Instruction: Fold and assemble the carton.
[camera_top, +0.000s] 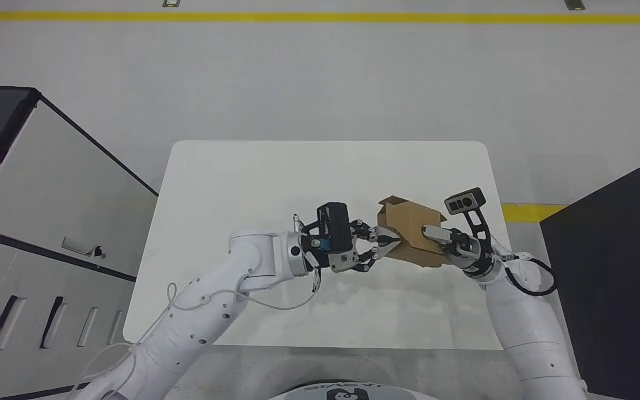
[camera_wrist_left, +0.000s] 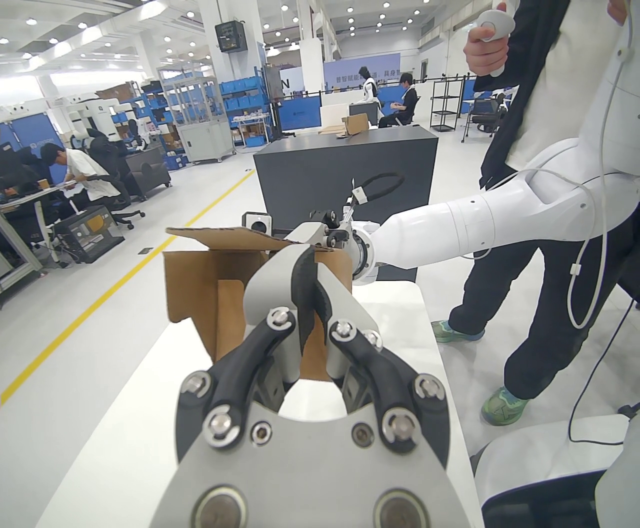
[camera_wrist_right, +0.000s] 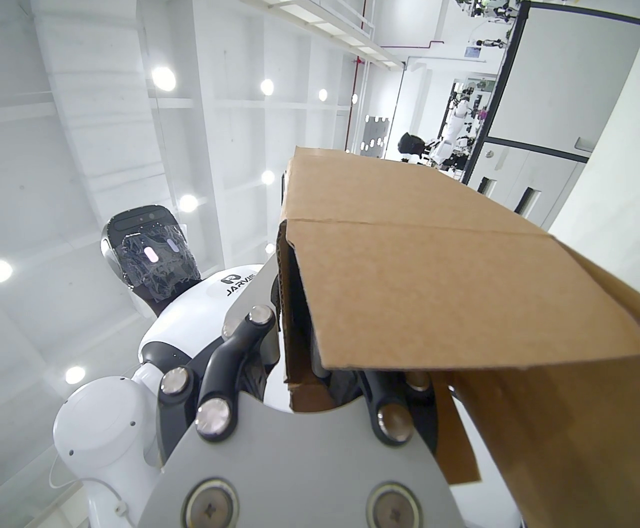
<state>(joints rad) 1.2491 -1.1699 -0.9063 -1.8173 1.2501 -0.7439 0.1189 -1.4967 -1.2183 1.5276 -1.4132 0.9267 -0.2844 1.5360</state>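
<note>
- Your left gripper (camera_wrist_left: 309, 267) is pinched shut, its pads closed on an upright edge of the carton (camera_wrist_left: 200, 285) at the side facing that arm.
- Your right gripper (camera_wrist_right: 305, 350) is clamped on the opposite wall, one finger outside and the card edge running down between the fingers. The inner finger is hidden behind the card.
- The carton (camera_top: 405, 222) sits between the two grippers over the right half of the table (camera_top: 250, 200). Its base is clear of the surface.
- It is a part-formed brown sleeve, with one end open and a loose flap (camera_wrist_left: 225, 232) jutting out at the top.
- Expect it to be light, and stiff across each panel. It will probably hinge freely at the scored creases, so it skews if the two grips pull unevenly.
- Corrugated edges likely dent under a hard pinch, so keep the squeeze modest.
- Take hold low on a wall close to a crease, not out at a flap tip, which would just bend.
</note>
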